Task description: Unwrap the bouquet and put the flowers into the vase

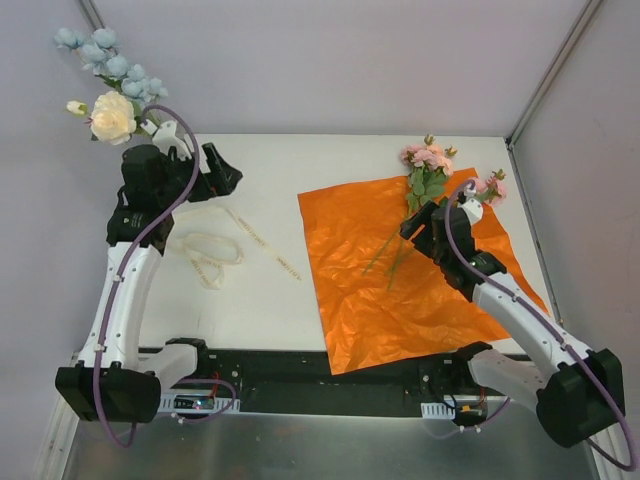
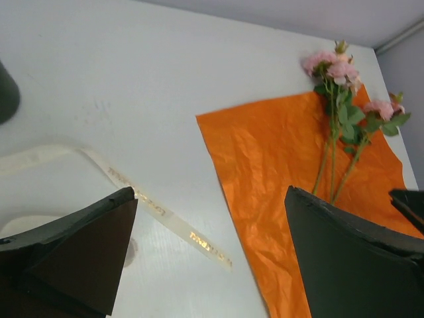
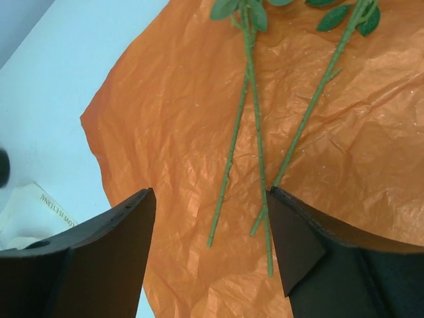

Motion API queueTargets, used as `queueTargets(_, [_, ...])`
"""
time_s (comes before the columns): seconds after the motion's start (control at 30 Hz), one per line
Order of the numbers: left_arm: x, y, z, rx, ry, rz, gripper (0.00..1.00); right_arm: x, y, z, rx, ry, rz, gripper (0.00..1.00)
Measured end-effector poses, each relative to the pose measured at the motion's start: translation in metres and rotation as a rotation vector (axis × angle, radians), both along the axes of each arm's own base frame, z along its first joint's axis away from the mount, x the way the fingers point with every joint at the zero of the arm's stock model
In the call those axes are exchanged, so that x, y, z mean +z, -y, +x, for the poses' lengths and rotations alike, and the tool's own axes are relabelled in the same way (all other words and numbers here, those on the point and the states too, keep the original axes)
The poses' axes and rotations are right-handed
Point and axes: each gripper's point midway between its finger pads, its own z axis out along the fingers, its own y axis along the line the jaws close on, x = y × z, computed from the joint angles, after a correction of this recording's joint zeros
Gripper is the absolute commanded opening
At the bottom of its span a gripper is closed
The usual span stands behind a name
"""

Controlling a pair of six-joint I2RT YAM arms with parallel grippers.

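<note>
- The pink flowers [image 1: 427,160] lie flat at the upper right of the overhead view, heads past the far edge of the orange paper [image 1: 400,290] and thin green stems [image 3: 255,132] trailing back across it.
- The paper is unwrapped and spread out, crinkled, right of centre on the table [image 1: 270,170].
- The right gripper [image 3: 211,192] hangs over the stem ends, jaws apart and holding nothing. One stem tip lies just beside its right-hand finger.
- Risk: a low pinch could catch the paper along with the stems and drag the sheet up. The stems cross and splay, so a close could take only one, or let a thin one slip out.
- The blue and cream flowers [image 1: 112,90] stand at the upper left. A dark sliver at the left edge of the left wrist view is probably the vase [image 2: 6,93].
- The left gripper [image 2: 211,195] is spread fully wide and empty, close to that vase. It could crowd the delivery, and long stems swinging in might knock the standing blooms.
- The ribbon [image 1: 262,242] lies loose mid-table and could snag.
</note>
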Motion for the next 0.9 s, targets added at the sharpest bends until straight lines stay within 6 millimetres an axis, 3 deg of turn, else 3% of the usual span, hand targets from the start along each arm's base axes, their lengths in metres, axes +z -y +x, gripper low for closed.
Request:
queueTargets(0.13, [-0.020, 0.035, -0.020, -0.112, -0.061, -0.006, 0.99, -0.015, 0.020, 0.012, -0.028, -0.059, 0.030, 0.58])
queueTargets(0.3, [-0.029, 0.068, -0.046, -0.249, -0.115, -0.037, 0.99, -0.039, 0.032, 0.023, -0.023, -0.140, 0.072, 0.45])
queueTargets(0.43, [-0.050, 0.079, -0.058, -0.309, -0.200, -0.086, 0.99, -0.064, 0.030, 0.027, 0.016, -0.223, 0.091, 0.43])
queueTargets(0.67, [-0.107, 0.089, -0.079, -0.377, -0.405, -0.134, 0.99, -0.091, 0.017, 0.048, 0.113, -0.324, 0.090, 0.39])
queueTargets(0.9, [-0.106, 0.096, -0.090, -0.408, -0.418, -0.142, 0.99, -0.110, 0.013, 0.063, 0.178, -0.372, 0.078, 0.34])
